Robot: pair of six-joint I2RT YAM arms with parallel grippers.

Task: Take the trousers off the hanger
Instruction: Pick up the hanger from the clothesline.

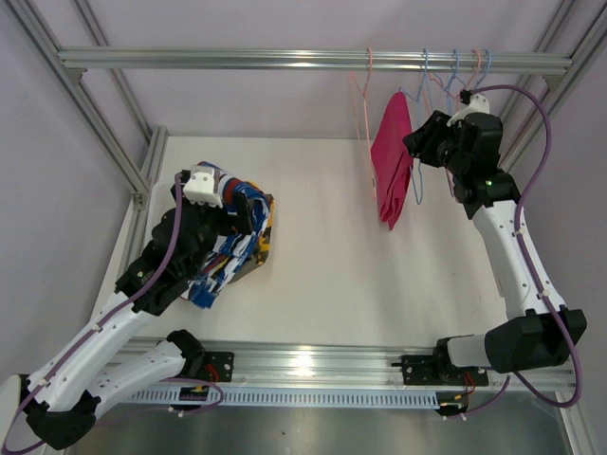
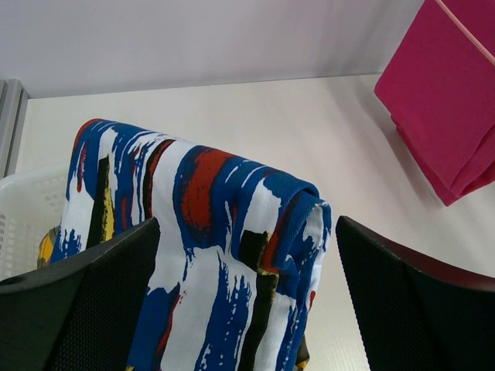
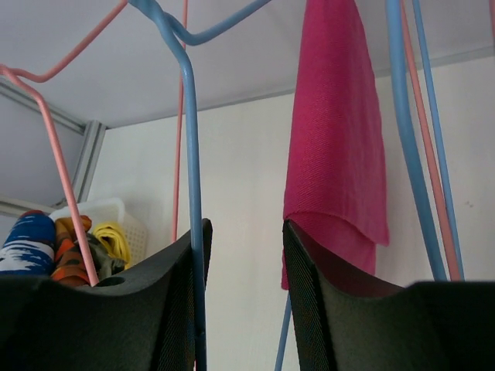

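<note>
- A white counter [image 1: 322,265] is sitting inside a metal frame [image 1: 142,180].
- A white slatted basket [image 2: 23,209] is resting on its left side, holding heaped cloth, with blue-red-white patterned trousers [image 2: 209,232] lying on top.

light: bright, even | shadows: faint | glare: front rail [image 1: 303,358] | wrist-view foreground: perhaps soft

Magenta trousers [image 1: 392,156] hang folded over a blue hanger [image 1: 364,95]; blue-red-white trousers [image 1: 232,242] lie draped well left.

Left gripper [image 1: 244,216]: low over table [image 1: 322,275], left side, jaws wide. Right gripper [image 1: 418,142]: high over its far right, jaws partly apart
</note>
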